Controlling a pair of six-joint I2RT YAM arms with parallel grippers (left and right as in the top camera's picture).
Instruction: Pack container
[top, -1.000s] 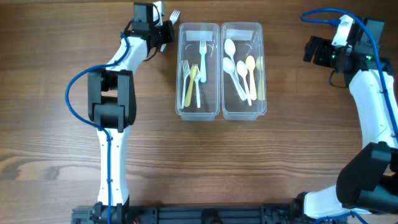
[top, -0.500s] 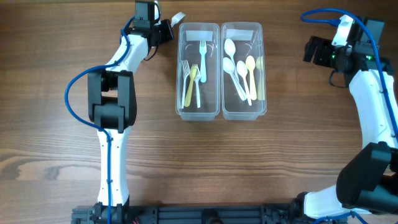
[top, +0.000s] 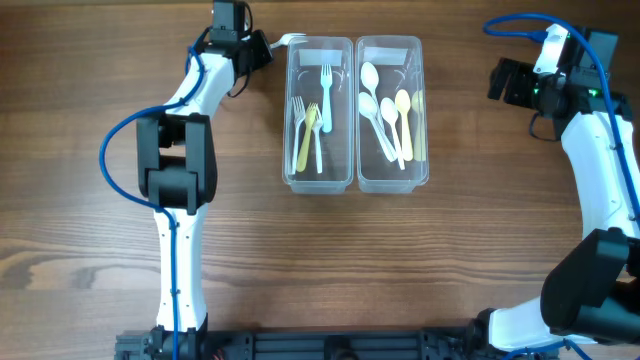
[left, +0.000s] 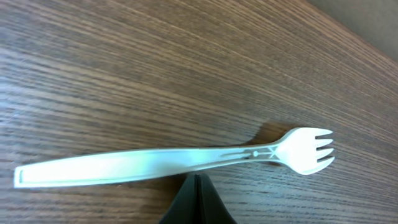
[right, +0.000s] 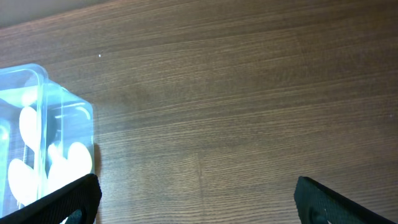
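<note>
Your left gripper (top: 264, 46) is up near the far edge of the worktop (top: 450, 260), just beside the far left corner of the container (top: 354, 120). Its fingers (left: 186, 208) are pressed together, pushing at the handle of a white fork (left: 174, 163) on the worktop. In the wrist view the fork lies crosswise in front of the fingertips, tines to the picture's right, and it throws a shadow on the wood under its head. From overhead, the fork's end reaches the rim at that corner; you cannot tell whether it touches the plastic. The container sits midway across the worktop, toward the far edge, with its two long tubs side by side and running from far to near. The left tub (top: 319, 178) holds a few forks (top: 312, 130) lying lengthwise — pale blue, yellow and white. The right tub (top: 392, 178) holds spoons (top: 385, 115), mostly white, with a yellowish one toward its outer wall. Your right gripper (top: 500, 80) is near the far right corner of the worktop, well apart from the container, with its fingers (right: 68, 199) spread wide. Its wrist view shows one dark fingertip at each lower corner with bare wood between them, and a corner of the spoon tub at the left of the picture.
</note>
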